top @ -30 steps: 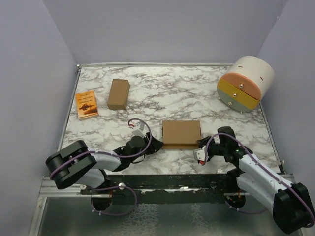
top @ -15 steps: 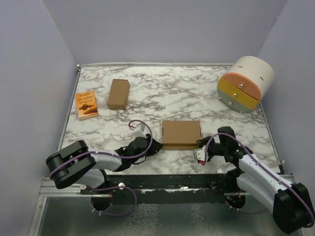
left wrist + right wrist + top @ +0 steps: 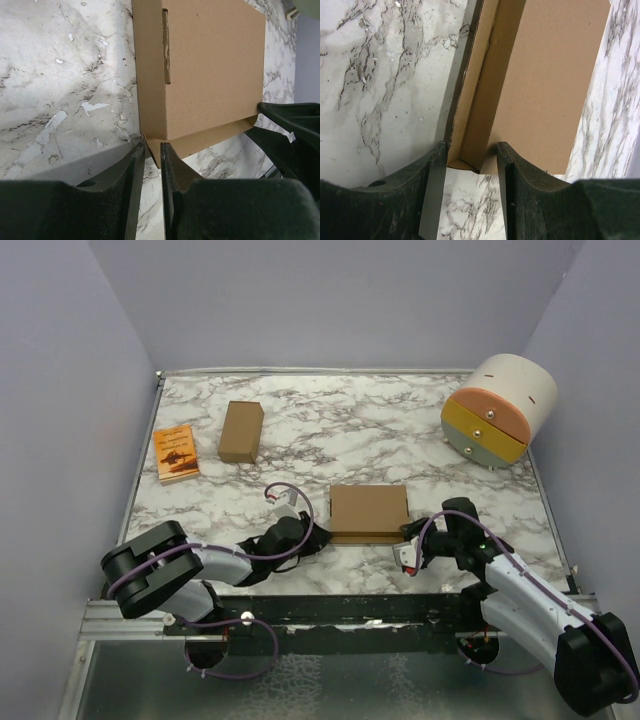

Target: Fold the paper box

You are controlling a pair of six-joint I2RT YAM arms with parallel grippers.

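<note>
Left tool (image 3: pixel 152 150) edged closer, grip on paper box (image 3: pixel 210 65) unclear; right tool (image 3: pixel 471 147) clamps it.

Top view is lit evenly and diffusely from above; shadows are soft. In the 2 wrist views a grey shadow is thrown on the table (image 3: pixel 60 75) beside the box (image 3: pixel 210 65); near fingers (image 3: pixel 435 190) are underexposed, slightly soft.

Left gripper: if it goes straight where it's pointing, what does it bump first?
The paper box: its near corner flap sits right at the left gripper's jaws, possibly already between them.
</note>
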